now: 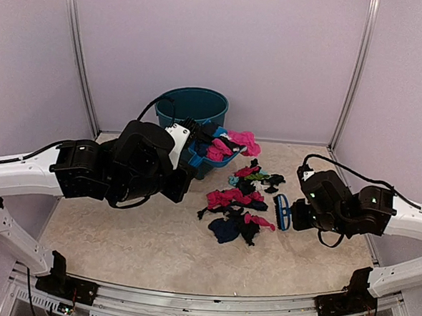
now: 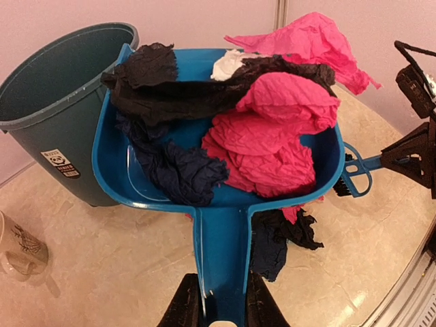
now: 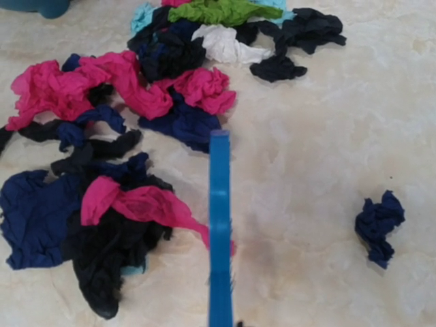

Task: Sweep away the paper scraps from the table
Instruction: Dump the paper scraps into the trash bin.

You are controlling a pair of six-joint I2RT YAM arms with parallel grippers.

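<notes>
Top view: left gripper [image 1: 185, 148] clamped on the dustpan [image 1: 211, 158] handle, dustpan raised beside bin [image 1: 191, 105]. Right gripper [image 1: 296, 215] closed on brush [image 1: 282, 211]. Scraps [image 1: 237, 206] heaped mid-table [image 1: 120, 238].
Left wrist: dustpan loaded with pink and black scraps.
Right wrist: brush just right of heap; one blue scrap lies apart.

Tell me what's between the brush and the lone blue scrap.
Nothing: bare table between brush and scrap, seen in the right wrist view.
</notes>
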